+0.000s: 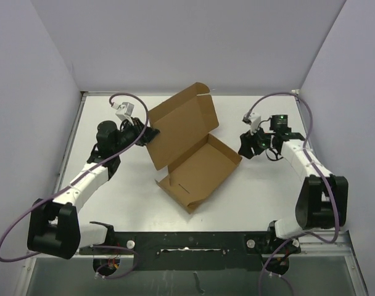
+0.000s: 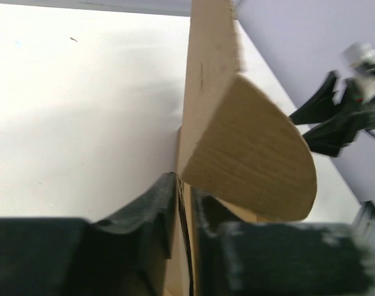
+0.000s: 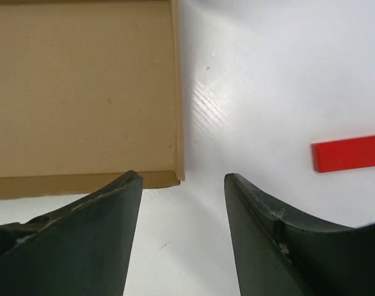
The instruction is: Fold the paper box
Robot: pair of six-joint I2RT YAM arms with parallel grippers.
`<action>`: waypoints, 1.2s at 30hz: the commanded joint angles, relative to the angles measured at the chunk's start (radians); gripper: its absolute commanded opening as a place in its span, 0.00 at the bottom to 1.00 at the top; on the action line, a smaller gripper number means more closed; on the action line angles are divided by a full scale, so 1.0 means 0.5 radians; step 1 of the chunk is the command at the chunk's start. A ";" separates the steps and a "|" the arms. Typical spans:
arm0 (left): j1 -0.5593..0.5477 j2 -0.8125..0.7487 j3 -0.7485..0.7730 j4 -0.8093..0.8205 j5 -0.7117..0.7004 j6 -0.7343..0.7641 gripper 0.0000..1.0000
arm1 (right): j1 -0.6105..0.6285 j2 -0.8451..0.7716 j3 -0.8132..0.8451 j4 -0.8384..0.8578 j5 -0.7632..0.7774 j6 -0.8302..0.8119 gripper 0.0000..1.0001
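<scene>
The brown cardboard paper box [image 1: 197, 161] lies in the middle of the table, its shallow tray flat and its lid panel [image 1: 181, 120] raised at the back left. My left gripper [image 1: 148, 135] is shut on the left edge of that lid; in the left wrist view the cardboard [image 2: 203, 92] stands edge-on between my fingers [image 2: 147, 209], with a rounded flap [image 2: 255, 160] curling right. My right gripper [image 1: 248, 147] is open and empty just right of the box's right corner [image 3: 175, 176], which shows in the right wrist view beside my left finger [image 3: 107, 209].
A small red block [image 3: 348, 152] lies on the white table to the right of my right gripper. White walls close in the table at the back and sides. A black rail [image 1: 187, 240] runs along the near edge between the arm bases.
</scene>
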 commanded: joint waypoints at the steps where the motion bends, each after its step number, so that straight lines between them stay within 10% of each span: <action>1: 0.002 0.177 0.271 -0.065 0.037 0.143 0.20 | -0.122 -0.255 -0.013 0.016 -0.437 -0.023 0.57; 12: 0.100 0.040 0.546 -0.808 -0.520 0.202 0.63 | -0.317 -0.644 -0.405 0.498 -1.091 0.060 0.55; 21: 0.358 -0.651 0.190 -1.135 -0.455 -0.040 0.64 | -0.403 -0.641 -0.427 0.484 -1.172 -0.044 0.57; 36: 0.234 -1.407 -0.472 -1.404 -0.311 -0.656 0.56 | -0.014 -0.216 0.303 -0.182 -0.354 -0.310 0.61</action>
